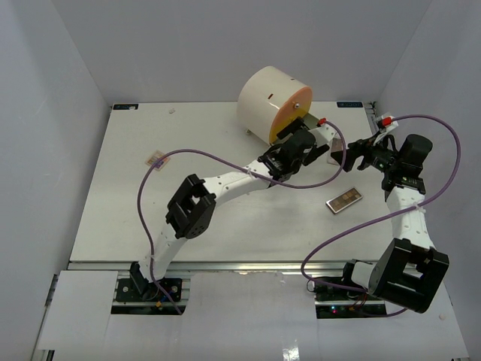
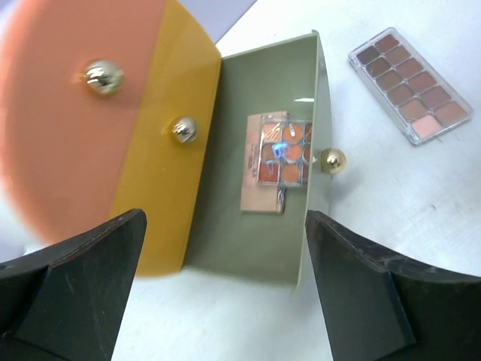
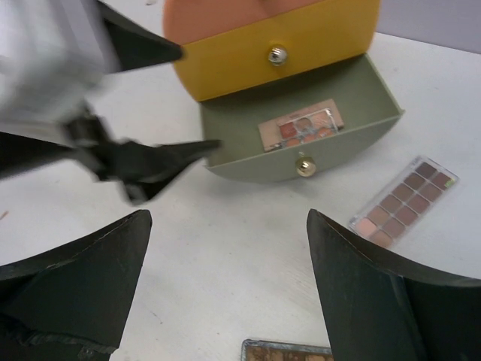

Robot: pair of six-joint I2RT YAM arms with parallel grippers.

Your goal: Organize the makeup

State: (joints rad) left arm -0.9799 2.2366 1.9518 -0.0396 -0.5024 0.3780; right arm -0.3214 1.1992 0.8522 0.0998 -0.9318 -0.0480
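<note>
A small pink palette (image 2: pixel 274 162) lies inside the open green drawer (image 2: pixel 225 226) of the round drawer box (image 1: pixel 267 98); the right wrist view also shows this palette (image 3: pixel 297 129). My left gripper (image 2: pixel 225 218) hangs open just in front of that drawer, holding nothing. A long brown palette (image 2: pixel 409 84) rests on the table right of the drawer. My right gripper (image 3: pixel 227 218) is open and empty, facing the drawer from further back. Another brown palette (image 1: pixel 344 201) lies below it near the right arm. A further small palette (image 1: pixel 156 159) sits at the far left.
The yellow drawer (image 2: pixel 161 150) and the orange drawer (image 2: pixel 75 113) above the green one are shut, each with a gold knob. Both grippers are close together by the box (image 1: pixel 301 141) (image 1: pixel 353 154). Purple cables loop over the table. White walls enclose the table.
</note>
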